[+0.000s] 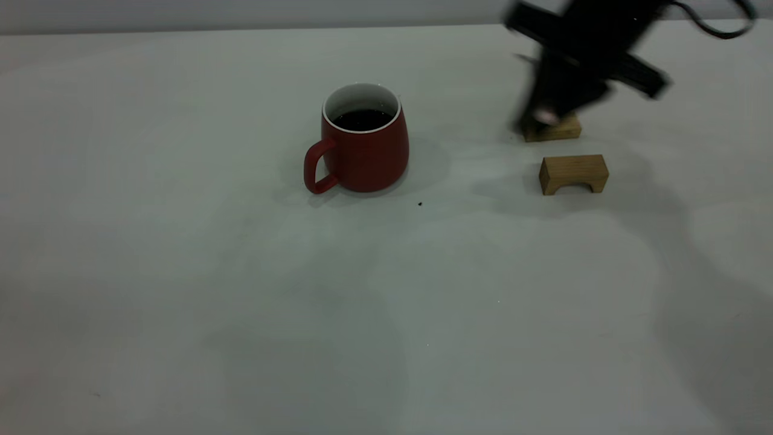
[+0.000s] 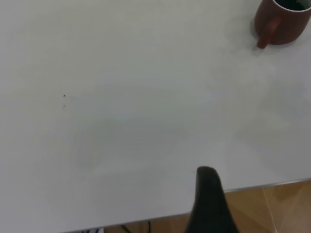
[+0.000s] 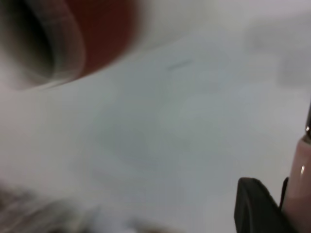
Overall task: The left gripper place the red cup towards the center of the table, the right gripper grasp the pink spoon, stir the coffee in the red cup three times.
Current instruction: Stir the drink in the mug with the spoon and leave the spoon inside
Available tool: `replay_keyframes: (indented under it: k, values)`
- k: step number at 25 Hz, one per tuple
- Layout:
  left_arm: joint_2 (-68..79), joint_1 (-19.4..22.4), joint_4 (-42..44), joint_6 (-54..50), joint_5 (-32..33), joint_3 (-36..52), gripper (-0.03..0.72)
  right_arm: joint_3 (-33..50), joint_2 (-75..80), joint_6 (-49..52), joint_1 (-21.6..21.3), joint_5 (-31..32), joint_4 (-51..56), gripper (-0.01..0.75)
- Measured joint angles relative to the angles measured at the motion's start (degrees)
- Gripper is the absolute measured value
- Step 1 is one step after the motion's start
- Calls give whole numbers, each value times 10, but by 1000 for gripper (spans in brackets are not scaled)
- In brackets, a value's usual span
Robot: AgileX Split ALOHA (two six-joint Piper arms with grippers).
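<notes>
The red cup [image 1: 362, 145] stands upright near the middle of the table [image 1: 241, 302], its handle towards the left, with dark coffee [image 1: 362, 119] inside. My right gripper [image 1: 543, 118] is blurred with motion at the far right, low over the farther wooden block. It is shut on the pink spoon [image 3: 301, 165], whose pale handle lies against a black finger [image 3: 255, 206]. A pink spot shows at its tip in the exterior view. The cup [image 3: 97, 34] is a red blur ahead of it. My left gripper [image 2: 209, 204] hangs at the table's edge, far from the cup [image 2: 284, 22].
Two tan wooden blocks lie right of the cup: an arch-shaped one [image 1: 574, 173] nearer and a second [image 1: 558, 128] under the right gripper. A tiny dark speck [image 1: 420, 204] lies by the cup. Wooden floor [image 2: 272, 208] shows past the table's edge.
</notes>
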Motion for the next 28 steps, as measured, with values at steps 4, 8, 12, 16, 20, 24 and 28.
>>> replay_keyframes:
  k: [4,8,12,16,20,24,28]
  values:
    - [0,0,0,0,0,0,586,-7,13,-37,40,40,203,120]
    - [0,0,0,0,0,0,586,-9,32,-55,62,76,403,120]
    - [0,0,0,0,0,0,586,-11,39,-49,70,88,539,120]
    - [0,0,0,0,0,0,586,-11,39,102,72,88,556,120]
    - [0,0,0,0,0,0,586,-11,41,270,73,88,556,120]
    - [0,0,0,0,0,0,586,-16,45,341,73,87,556,120]
    - [0,0,0,0,0,0,586,-59,90,371,73,95,559,120]
